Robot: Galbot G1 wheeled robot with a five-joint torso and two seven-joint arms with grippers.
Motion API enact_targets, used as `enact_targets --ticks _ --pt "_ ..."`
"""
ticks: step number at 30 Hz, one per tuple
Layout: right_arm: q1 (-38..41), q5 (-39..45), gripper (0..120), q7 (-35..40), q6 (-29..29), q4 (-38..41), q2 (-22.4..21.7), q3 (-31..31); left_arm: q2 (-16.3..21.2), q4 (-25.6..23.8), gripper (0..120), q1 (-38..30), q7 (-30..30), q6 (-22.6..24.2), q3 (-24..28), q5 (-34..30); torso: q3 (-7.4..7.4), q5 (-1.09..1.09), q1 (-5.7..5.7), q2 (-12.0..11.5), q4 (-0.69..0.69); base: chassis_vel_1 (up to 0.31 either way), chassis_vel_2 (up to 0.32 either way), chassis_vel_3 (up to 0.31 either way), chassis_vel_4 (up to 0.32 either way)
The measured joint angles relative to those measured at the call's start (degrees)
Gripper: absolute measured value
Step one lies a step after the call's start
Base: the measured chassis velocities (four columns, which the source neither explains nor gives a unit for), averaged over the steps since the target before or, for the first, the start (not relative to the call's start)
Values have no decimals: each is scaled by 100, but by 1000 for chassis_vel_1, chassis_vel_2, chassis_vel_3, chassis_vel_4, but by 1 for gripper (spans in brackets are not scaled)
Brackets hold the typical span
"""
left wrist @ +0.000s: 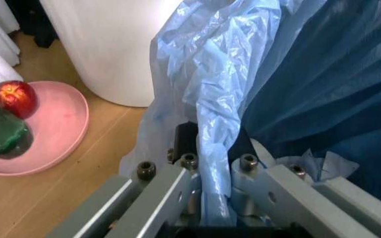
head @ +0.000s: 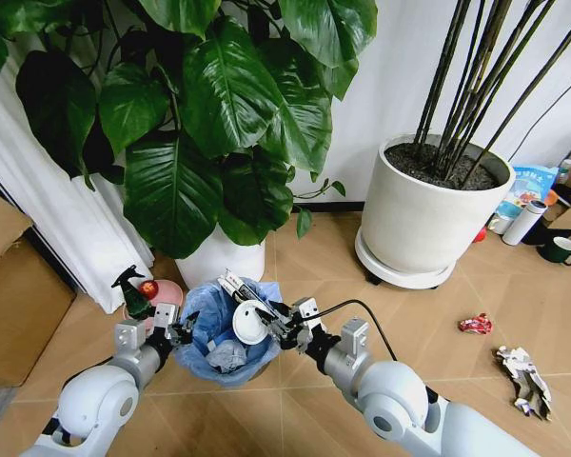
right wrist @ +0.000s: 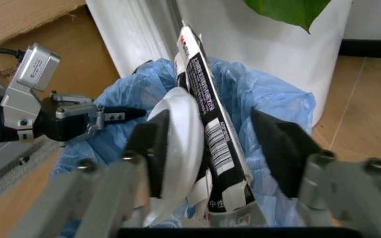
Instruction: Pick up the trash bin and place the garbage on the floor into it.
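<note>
Pinching crinkly blue bag rim (left wrist: pixel 210 124): left pincer (left wrist: pixel 207 198).

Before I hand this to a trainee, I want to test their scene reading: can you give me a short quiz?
1. True or false: the left gripper is clamped on the rim of the trash bin.
2. Which lies on the floor to the robot's right? A. red crumpled wrapper B. banana peel C. blue sock
3. Fill in: over the bin, between the open fingers of the right gripper, are a white disc and a ____.
Key: 1 true; 2 A; 3 tube.
</note>
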Motion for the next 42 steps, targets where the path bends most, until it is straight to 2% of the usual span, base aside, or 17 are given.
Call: enact_targets --ticks 2,4,6,8,11,14,23,27,35,42 --pt "-10 4 61 2 2 -9 11 9 0 7 0 -3 3 0 0 0 0 0 0 0 0 0 0 0 0" --pt "-16 6 64 3 2 -9 13 13 0 9 0 -4 4 0 -1 0 0 0 0 0 0 0 0 0 0" --pt "-38 14 75 4 3 -9 14 21 -3 14 0 -4 8 0 -2 0 0 0 0 0 0 0 0 0 0" --pt "-39 14 75 4 3 -9 13 21 -3 15 0 -4 8 0 -2 0 0 0 0 0 0 0 0 0 0" --pt "-62 38 92 -4 8 29 1 37 -4 37 0 -7 14 0 -16 -1 0 0 0 0 0 0 0 0 0" --pt "-70 45 98 -64 32 55 -11 55 -4 51 0 -12 22 0 -21 -4 0 0 0 0 0 0 0 0 0" --pt "-80 45 100 -122 116 72 -5 160 -12 63 0 -16 28 0 -19 -6 0 0 0 0 0 0 0 0 0" --pt "-96 -56 100 -65 167 123 26 387 -20 91 0 -17 29 -10 -41 -1 0 0 0 0 0 0 0 0 0" --pt "-658 -1119 100 19 351 12 28 1496 -51 49 0 32 50 -18 -108 15 0 1 0 0 -1 0 0 0 0" --pt "-1185 -1601 100 11 428 -138 202 2297 -62 -5 0 64 77 -22 -157 30 0 1 0 0 0 0 0 0 0"
